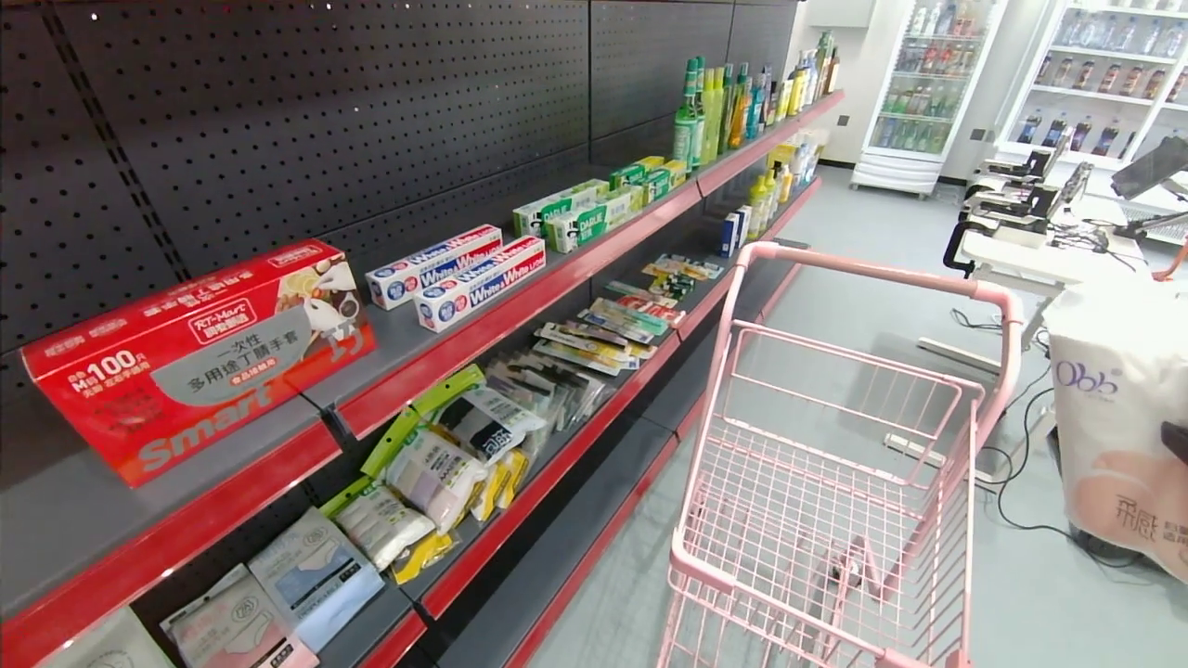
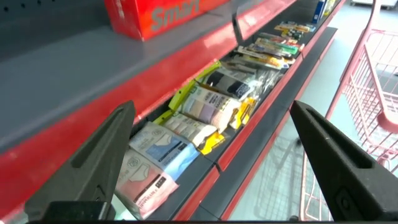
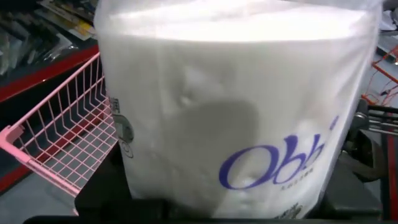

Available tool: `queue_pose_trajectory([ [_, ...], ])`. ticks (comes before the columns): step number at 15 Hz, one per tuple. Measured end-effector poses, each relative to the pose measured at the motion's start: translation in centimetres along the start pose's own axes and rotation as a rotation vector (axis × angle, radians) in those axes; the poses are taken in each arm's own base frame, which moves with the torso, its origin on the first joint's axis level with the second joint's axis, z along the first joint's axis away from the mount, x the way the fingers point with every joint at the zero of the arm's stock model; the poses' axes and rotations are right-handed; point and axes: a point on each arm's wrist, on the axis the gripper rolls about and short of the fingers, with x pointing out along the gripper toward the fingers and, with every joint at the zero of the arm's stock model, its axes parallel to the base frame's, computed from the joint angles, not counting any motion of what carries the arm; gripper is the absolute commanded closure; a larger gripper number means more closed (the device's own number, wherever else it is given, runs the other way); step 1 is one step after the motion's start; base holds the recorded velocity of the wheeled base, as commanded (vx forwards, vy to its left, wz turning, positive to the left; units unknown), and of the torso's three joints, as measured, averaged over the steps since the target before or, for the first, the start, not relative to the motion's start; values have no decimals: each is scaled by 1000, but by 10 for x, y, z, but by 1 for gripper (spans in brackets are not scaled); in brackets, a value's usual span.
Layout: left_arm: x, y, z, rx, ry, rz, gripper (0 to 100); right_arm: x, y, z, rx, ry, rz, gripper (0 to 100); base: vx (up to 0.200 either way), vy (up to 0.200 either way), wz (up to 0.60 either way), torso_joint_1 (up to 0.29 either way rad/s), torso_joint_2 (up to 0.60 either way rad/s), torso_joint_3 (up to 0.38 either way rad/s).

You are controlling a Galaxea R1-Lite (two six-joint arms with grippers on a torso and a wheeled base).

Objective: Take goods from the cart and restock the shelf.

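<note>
One white paper pack (image 3: 236, 106) sits clamped in the right gripper (image 3: 233, 186) beside the pink cart (image 1: 872, 271); it should travel level to the shelf (image 1: 65, 529) (left gripper (image 2: 211, 162) hangs wide open).

Our left gripper (image 2: 212, 112) has 2 matte black fingers (image 2: 93, 162), wedge-shaped, wide at the base and narrowing to blunt tips. On our right gripper (image 3: 233, 180) we see fingers (image 3: 102, 193) of the same smooth black.
</note>
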Motion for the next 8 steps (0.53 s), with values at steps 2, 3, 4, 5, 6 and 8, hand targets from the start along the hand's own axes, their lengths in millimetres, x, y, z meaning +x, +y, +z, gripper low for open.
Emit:
queue_pose_trajectory([
  [2, 0, 0, 0, 0, 0, 0, 0, -3, -2, 0, -8, -9, -23, 100, 0, 0, 0, 234, -518, -281],
  [3, 0, 0, 0, 0, 0, 1, 0, -4, -3, 0, -12, -11, -33, 100, 0, 0, 0, 203, -427, -232],
  [4, 0, 0, 0, 0, 0, 0, 0, -5, -4, 0, -14, -9, -41, 100, 0, 0, 0, 203, -403, -217],
  [5, 0, 0, 0, 0, 0, 0, 0, -5, -4, -1, -20, -8, -45, 100, 0, 0, 0, 183, -393, -212],
  [6, 0, 0, 0, 0, 0, 0, 0, -5, -4, -2, -24, -4, -46, 100, 0, 0, 0, 178, -373, -203],
  [8, 0, 0, 0, 0, 0, 0, 0, -5, -3, -4, -28, 0, -46, 100, 0, 0, 0, 181, -373, -200],
])
